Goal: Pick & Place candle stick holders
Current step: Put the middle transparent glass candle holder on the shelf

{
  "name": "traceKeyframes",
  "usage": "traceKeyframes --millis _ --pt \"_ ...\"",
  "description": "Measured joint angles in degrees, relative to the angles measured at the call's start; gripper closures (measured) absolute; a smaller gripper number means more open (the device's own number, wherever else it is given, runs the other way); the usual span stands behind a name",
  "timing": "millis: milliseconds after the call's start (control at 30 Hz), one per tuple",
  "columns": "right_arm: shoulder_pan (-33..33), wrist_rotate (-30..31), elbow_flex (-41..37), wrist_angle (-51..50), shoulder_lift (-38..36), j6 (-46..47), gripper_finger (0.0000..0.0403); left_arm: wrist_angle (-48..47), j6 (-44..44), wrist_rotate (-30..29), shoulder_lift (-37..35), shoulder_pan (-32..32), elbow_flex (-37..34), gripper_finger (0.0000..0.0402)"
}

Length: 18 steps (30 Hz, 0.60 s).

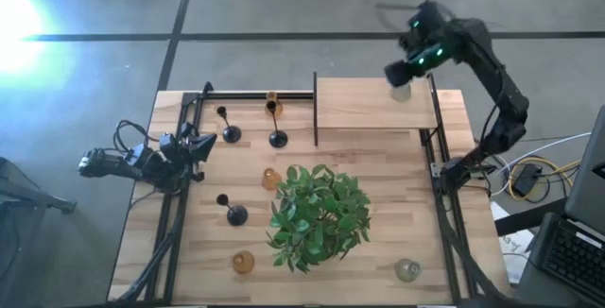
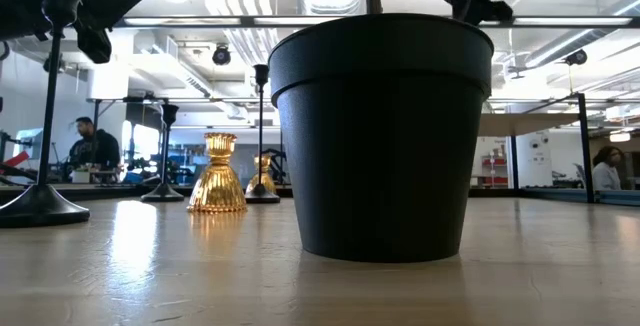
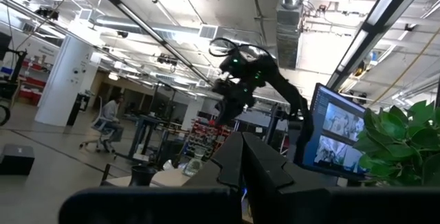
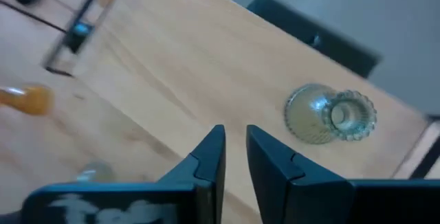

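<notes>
My right gripper (image 1: pixel 402 74) hovers over the raised wooden shelf (image 1: pixel 359 105) at the far right, empty, its fingers (image 4: pixel 235 148) almost together. A clear-greyish glass holder (image 4: pixel 330 114) stands upright on the shelf beside it (image 1: pixel 401 92). On the table stand three black thin-stemmed holders (image 1: pixel 230 133) (image 1: pixel 277 138) (image 1: pixel 235 215), three amber ones (image 1: pixel 273 106) (image 1: pixel 271 178) (image 1: pixel 244 262) and another clear one (image 1: pixel 407 270). My left gripper (image 1: pixel 201 145) waits shut at the table's left edge.
A green leafy plant (image 1: pixel 317 215) in a black pot (image 2: pixel 380 136) stands mid-table and hides much of the low view. Black frame rails (image 1: pixel 260 94) run along the far-left edge and both sides. People sit in the room behind.
</notes>
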Motion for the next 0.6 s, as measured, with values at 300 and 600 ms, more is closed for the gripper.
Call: traceKeyframes --millis 300,600 --pt "14.3 12.2 -30.6 36.8 -13.7 7.1 0.0385 0.0 0.1 -0.3 0.0 0.0 0.0 0.039" --pt "18.6 25.3 -60.4 65.4 -26.7 13.3 0.0394 0.0 0.7 -2.3 0.0 0.0 0.0 0.039"
